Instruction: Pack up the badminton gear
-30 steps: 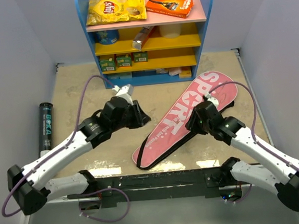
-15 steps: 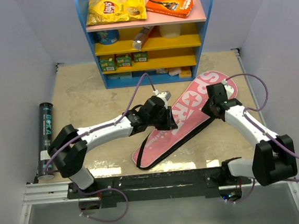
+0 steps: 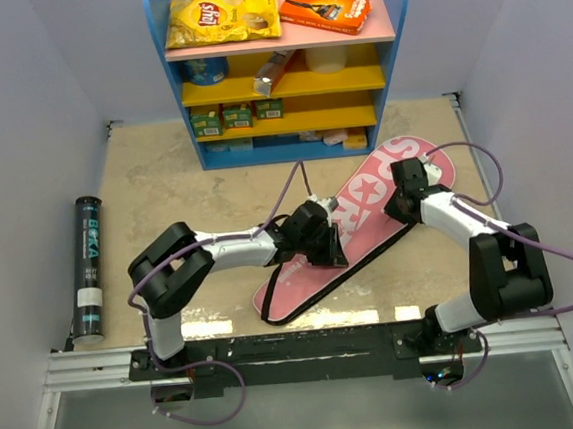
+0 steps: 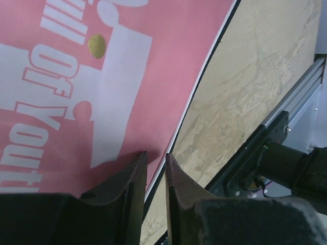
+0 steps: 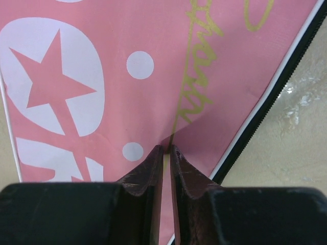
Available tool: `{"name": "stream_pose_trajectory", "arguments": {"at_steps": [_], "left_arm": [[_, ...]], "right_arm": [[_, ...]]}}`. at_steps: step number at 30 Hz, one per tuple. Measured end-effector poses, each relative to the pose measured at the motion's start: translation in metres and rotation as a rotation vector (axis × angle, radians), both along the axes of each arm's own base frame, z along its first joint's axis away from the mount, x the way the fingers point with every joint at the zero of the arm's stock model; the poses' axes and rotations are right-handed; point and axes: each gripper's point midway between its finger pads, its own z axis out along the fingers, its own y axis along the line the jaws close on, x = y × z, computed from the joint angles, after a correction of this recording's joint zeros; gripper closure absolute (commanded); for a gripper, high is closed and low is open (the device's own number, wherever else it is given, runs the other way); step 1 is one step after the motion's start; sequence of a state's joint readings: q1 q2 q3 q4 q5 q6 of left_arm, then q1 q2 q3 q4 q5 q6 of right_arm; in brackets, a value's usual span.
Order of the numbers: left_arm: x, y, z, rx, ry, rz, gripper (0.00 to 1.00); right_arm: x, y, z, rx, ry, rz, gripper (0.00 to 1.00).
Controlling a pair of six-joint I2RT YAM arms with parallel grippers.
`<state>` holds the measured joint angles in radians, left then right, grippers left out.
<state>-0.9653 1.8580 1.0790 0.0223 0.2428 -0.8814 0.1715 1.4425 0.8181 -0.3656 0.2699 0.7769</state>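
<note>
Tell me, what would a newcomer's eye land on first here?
The pink bag lettered SPORT lies slantwise on the table with both arms stretched onto it. The left fingers are parted just over its zipped edge and the right fingers are nearly shut just over its printed face. Next come the black tube along the table's left edge and the blue-and-yellow shelf at the back.

Left arm (image 3: 231,249) lies between black tube (image 3: 88,267) and pink bag (image 3: 298,292).

Overhead view bright and even, with diffuse light from above. The arms cast only soft, short shadows on the tan table (image 3: 164,185), which shows pale sheen patches near the front rail (image 3: 308,341). Both wrist views: pink bag (image 4: 76,76) sharp and well lit; left gripper (image 4: 155,158) and right gripper (image 5: 166,150) dark and blurred, small shadow at the tips.
</note>
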Motion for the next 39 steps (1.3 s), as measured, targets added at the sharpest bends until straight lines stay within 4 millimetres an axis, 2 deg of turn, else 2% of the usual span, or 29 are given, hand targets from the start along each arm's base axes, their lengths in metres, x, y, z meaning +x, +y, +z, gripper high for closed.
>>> {"name": "stream_pose_trajectory", "arguments": {"at_steps": [5,9,12,21,27,30,36,39], "left_arm": [[-0.006,0.010,-0.027,0.048,0.038,0.019,0.75],[-0.004,0.014,-0.032,0.027,0.050,0.048,0.76],[0.000,0.027,-0.032,-0.006,0.066,0.089,0.76],[0.045,0.113,-0.028,0.025,0.053,0.313,0.76],[0.064,0.171,-0.024,0.102,0.032,0.430,0.76],[0.073,0.207,-0.022,0.125,0.028,0.500,0.76],[0.081,0.254,-0.020,0.145,0.015,0.589,0.76],[0.082,0.278,-0.024,0.163,0.024,0.633,0.76]], "right_arm": [[0.002,0.003,-0.017,0.005,0.032,0.012,0.85],[0.004,0.007,-0.027,0.017,0.046,0.030,0.84],[0.006,0.013,-0.029,0.047,0.037,0.052,0.84],[0.014,0.065,-0.031,0.106,0.004,0.180,0.84],[0.018,0.091,-0.030,0.117,-0.002,0.230,0.84],[0.020,0.104,-0.030,0.128,-0.004,0.253,0.84],[0.022,0.122,-0.029,0.141,-0.005,0.292,0.84],[0.025,0.138,-0.029,0.138,0.001,0.326,0.84]]}}
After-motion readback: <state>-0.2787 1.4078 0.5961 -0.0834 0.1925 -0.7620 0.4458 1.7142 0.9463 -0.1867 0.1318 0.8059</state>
